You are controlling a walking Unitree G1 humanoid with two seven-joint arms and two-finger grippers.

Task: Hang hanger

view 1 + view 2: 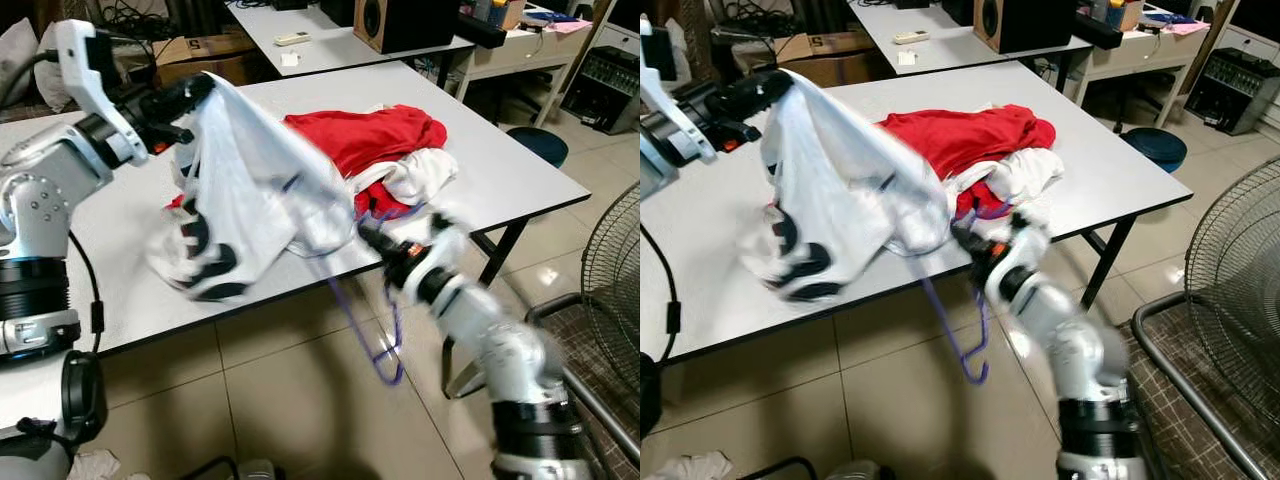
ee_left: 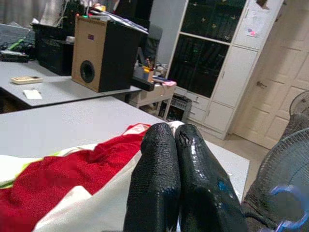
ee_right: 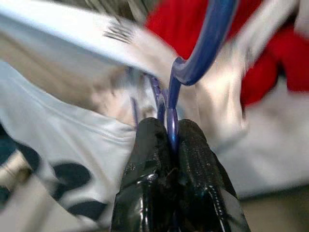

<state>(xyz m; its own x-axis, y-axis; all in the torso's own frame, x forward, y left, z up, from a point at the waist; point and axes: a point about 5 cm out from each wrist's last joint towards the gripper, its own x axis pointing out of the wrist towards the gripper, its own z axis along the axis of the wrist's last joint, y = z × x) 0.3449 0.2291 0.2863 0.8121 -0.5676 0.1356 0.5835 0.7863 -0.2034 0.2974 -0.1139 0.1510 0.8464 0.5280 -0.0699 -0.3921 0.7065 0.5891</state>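
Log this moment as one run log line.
left end effector: shut on white shirt, lifted over table | right end effector: shut on purple hanger | red garment: on table

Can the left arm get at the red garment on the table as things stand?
Probably not: the left tool is shut on the white shirt, held up over the table, so it is occupied, though the red garment lies uncovered nearby.

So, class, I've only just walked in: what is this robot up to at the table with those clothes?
The robot is working a purple hanger into a white shirt. Its left gripper is shut on the shirt and holds it up above the grey table. Its right gripper, at the table's front edge, is shut on the hanger, whose hook hangs down toward the floor. A red garment lies heaped on the table behind.
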